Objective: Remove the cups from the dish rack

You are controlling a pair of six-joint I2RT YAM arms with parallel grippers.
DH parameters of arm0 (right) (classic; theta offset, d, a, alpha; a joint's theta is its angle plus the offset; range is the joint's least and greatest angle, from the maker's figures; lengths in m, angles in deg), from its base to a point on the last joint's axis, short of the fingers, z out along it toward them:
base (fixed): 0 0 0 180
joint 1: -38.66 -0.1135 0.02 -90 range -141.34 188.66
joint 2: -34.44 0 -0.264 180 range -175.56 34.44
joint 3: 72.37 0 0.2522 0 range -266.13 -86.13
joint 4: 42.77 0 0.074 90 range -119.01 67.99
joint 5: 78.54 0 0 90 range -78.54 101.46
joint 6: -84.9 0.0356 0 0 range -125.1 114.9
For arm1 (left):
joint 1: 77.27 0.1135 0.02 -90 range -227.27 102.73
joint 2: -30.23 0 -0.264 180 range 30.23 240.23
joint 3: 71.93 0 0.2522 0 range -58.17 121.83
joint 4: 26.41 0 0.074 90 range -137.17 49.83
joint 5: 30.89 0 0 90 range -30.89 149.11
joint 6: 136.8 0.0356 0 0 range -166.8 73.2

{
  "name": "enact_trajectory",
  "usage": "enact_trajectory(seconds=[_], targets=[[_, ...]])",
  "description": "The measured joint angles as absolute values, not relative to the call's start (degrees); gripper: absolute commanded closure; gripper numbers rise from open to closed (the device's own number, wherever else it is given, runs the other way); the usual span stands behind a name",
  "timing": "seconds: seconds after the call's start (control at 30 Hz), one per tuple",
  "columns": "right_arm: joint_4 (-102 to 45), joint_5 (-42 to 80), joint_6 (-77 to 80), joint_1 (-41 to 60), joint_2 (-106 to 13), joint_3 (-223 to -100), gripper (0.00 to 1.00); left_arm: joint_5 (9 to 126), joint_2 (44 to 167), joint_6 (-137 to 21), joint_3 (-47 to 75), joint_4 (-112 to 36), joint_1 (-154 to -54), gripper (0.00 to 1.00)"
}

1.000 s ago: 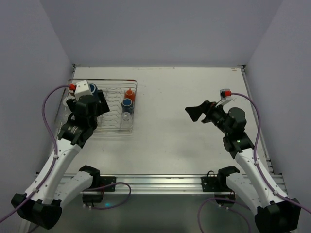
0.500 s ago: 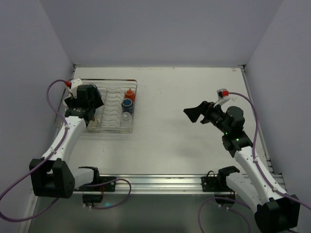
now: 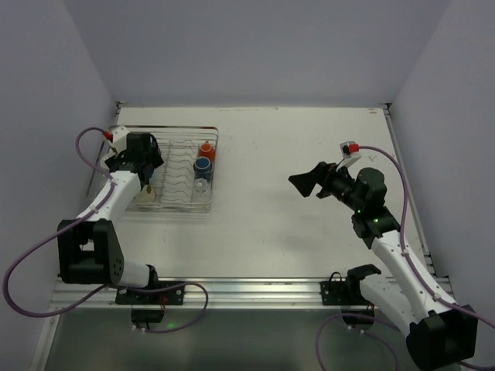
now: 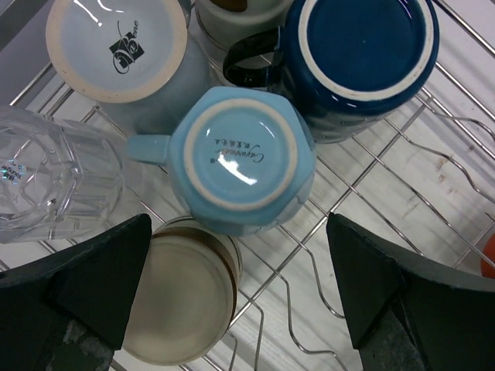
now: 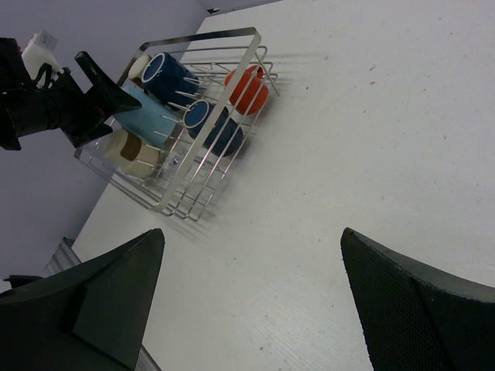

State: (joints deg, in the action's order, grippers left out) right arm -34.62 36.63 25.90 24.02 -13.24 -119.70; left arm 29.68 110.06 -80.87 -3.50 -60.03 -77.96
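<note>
The dish rack [image 3: 179, 185] sits far left on the table [image 3: 309, 232], cups [image 4: 241, 158] inverted inside.

A white table [image 3: 294, 162] is enclosed by pale walls [image 3: 255, 46] on the left, right and far sides. A silver wire dish rack [image 3: 179, 166] is set directly on it in the far left corner, close to the left wall. A metal rail [image 3: 255, 292] is fixed along the near edge.
</note>
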Motion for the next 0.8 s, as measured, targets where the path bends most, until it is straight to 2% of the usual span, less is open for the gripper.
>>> enact_trajectory(seconds=[0.63,0.67,0.8], targets=[[-34.6,37.2,25.5,22.6,-15.4,-120.2,0.02,29.0,119.2,-80.1,1.2,-56.6,-74.2,0.01],[-34.6,37.2,25.5,22.5,-15.5,-120.2,0.02,28.9,119.5,-80.1,1.4,-56.6,-74.2,0.03],[-34.6,37.2,25.3,22.4,-15.9,-120.3,0.02,28.9,120.4,-79.7,2.3,-55.8,-74.3,0.22]])
